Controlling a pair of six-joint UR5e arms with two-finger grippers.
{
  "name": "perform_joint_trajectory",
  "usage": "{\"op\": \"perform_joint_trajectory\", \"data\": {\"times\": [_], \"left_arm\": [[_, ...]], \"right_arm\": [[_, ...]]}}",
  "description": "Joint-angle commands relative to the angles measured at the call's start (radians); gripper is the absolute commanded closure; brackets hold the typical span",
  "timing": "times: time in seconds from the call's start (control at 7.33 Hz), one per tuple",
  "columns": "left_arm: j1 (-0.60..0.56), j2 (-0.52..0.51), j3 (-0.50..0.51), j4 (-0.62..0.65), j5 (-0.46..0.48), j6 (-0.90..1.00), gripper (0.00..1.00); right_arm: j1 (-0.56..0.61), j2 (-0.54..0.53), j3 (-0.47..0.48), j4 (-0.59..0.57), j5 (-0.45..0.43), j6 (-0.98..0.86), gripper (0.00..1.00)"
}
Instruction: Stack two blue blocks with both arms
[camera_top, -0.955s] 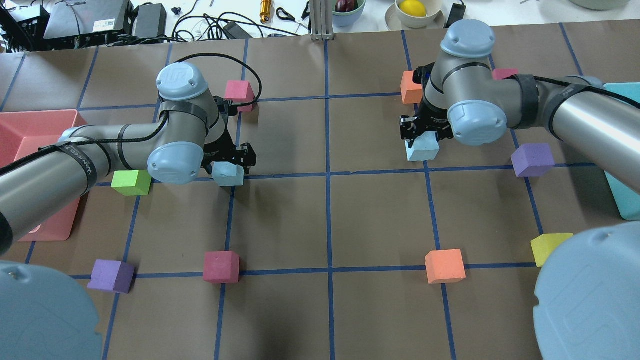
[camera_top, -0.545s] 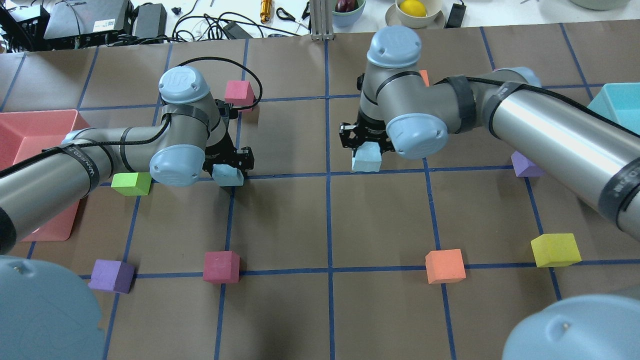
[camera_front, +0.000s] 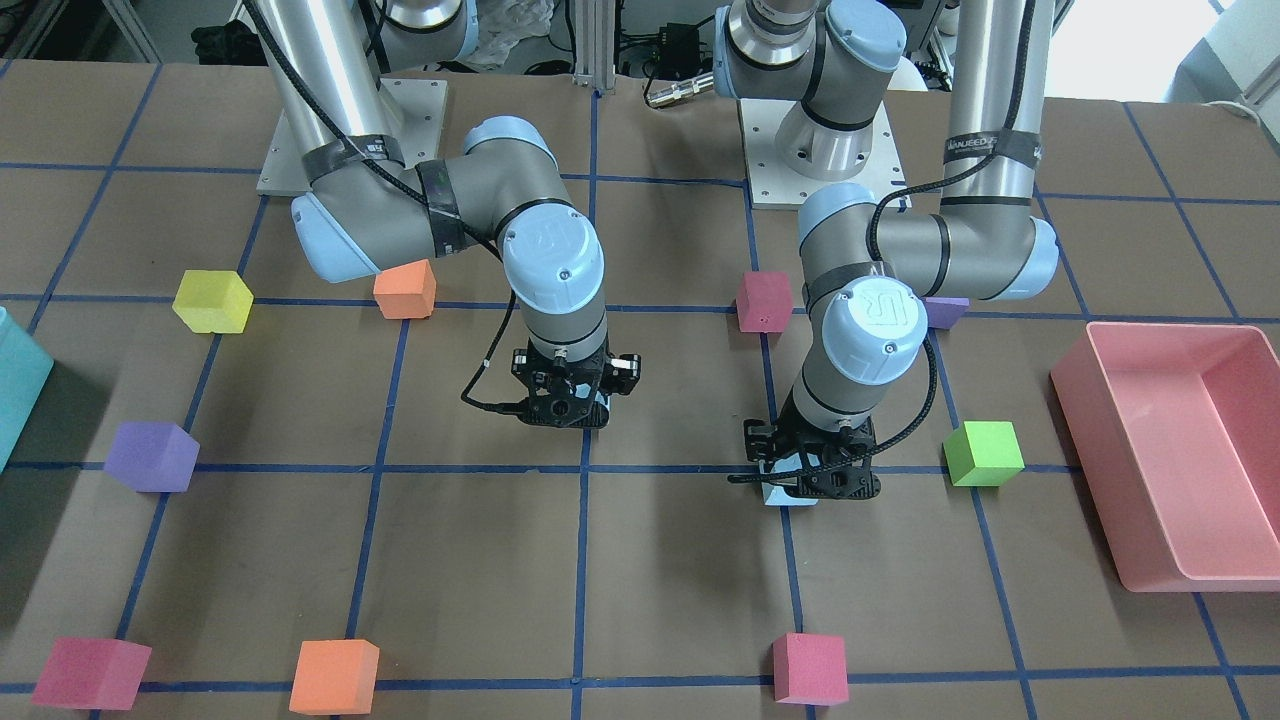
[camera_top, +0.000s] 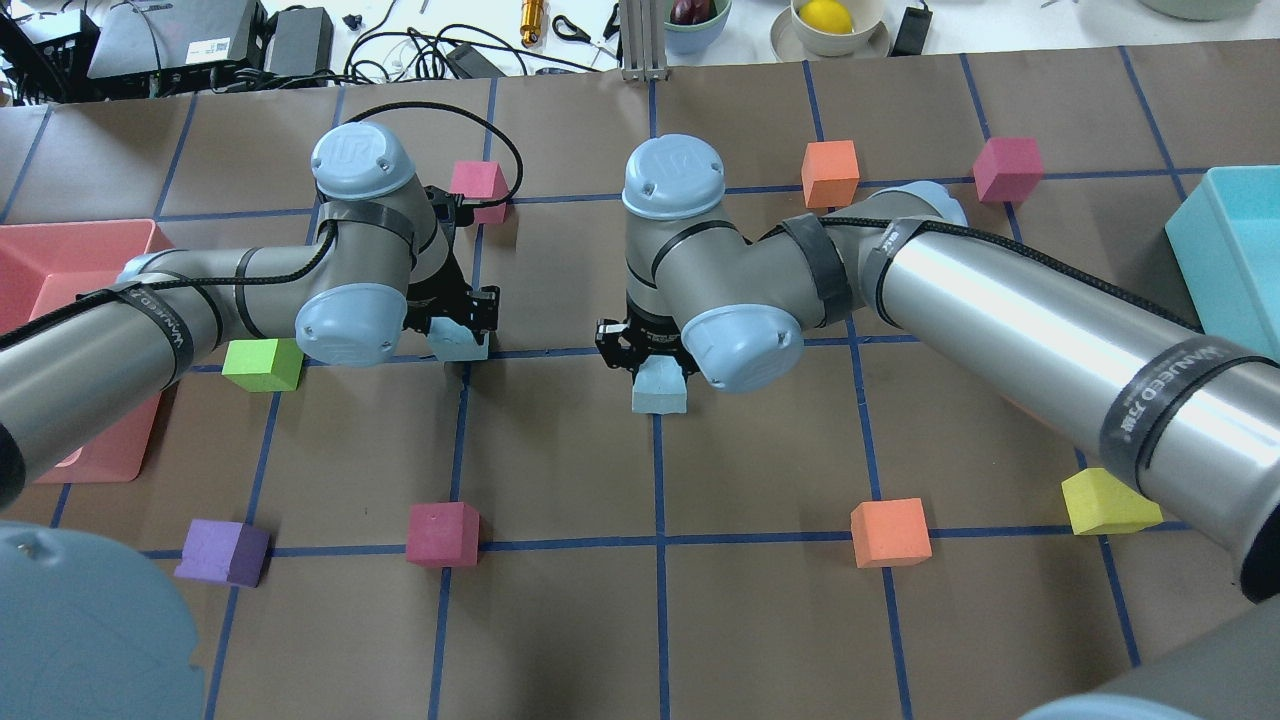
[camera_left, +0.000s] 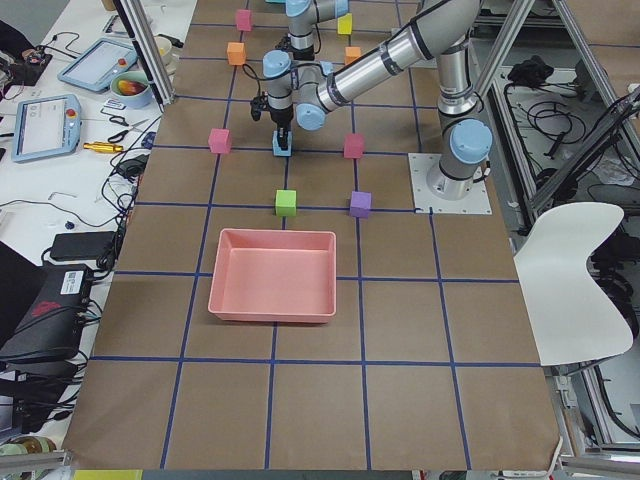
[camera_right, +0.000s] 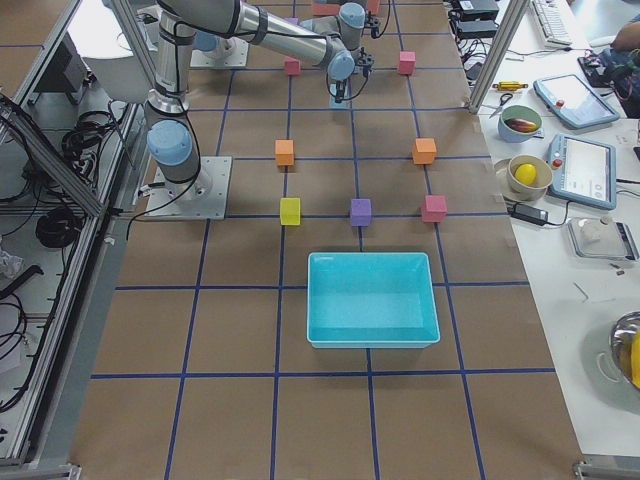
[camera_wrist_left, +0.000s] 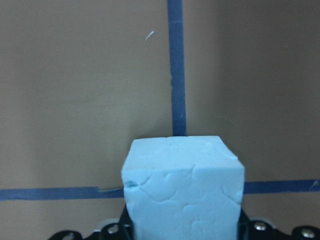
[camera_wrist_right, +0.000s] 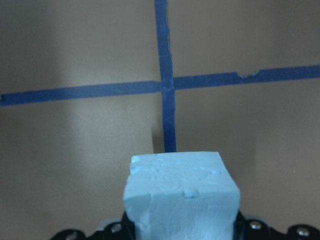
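1. Surface (camera_top: 560, 640): brown paper marked with a blue tape grid, coloured foam blocks scattered across it.
2. Left tool (camera_top: 462, 333): points straight down and is clenched on the first blue block (camera_top: 458, 347). In the left wrist view this block (camera_wrist_left: 182, 185) fills the space between the jaws and shows a cracked, scuffed face.
3. First blue block, place: left half of the surface, about midway between the near and far edges, right at a tape crossing. Cannot tell whether its underside touches the paper.
4. Right tool (camera_top: 645, 362): also points down and grasps the second blue block (camera_top: 658, 390). The right arm reaches in from the right edge, across to the middle. In the right wrist view the block (camera_wrist_right: 180, 195) sits tight between the jaws, with a tape crossing on the paper beyond it.
5. Second blue block, place: near the centre of the surface, over the middle tape line. It is clear of the paper.
6. Blocks relative to each other: well apart, one in each tool, roughly level along the same cross line. Not stacked.
7. Front view: left tool (camera_front: 810, 480) shows a sliver of blue below it. Right tool (camera_front: 565, 405) hides nearly all of its block.
8. Nearby: green block (camera_top: 262, 363) near the first blue block, on its left-edge side. Pink bin (camera_top: 60, 235) at the left edge, teal bin (camera_top: 1200, 260) at the right edge.
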Motion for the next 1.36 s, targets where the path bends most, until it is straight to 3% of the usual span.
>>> {"op": "perform_joint_trajectory", "data": {"times": [0.0, 0.27, 0.41, 0.68, 0.95, 1.23], "left_arm": [[-0.011, 0.039, 0.035, -0.074, 0.001, -0.003, 0.99], [-0.011, 0.147, 0.038, -0.201, -0.004, -0.02, 0.97], [-0.017, 0.212, 0.046, -0.29, 0.002, -0.057, 0.98], [-0.022, 0.283, 0.063, -0.408, -0.012, -0.075, 0.98], [-0.043, 0.294, 0.061, -0.412, -0.013, -0.077, 0.98], [-0.104, 0.276, 0.063, -0.398, -0.018, -0.126, 0.99]], "right_arm": [[0.01, -0.003, 0.032, -0.001, 0.001, 0.003, 0.93], [0.011, -0.003, 0.032, -0.006, 0.007, 0.006, 0.25], [0.013, -0.001, 0.032, -0.006, 0.007, 0.006, 0.0], [0.013, -0.004, 0.029, 0.0, 0.023, 0.006, 0.0], [-0.012, -0.023, -0.013, 0.006, 0.019, 0.003, 0.0], [-0.108, -0.088, -0.14, 0.232, -0.008, -0.046, 0.0]]}}
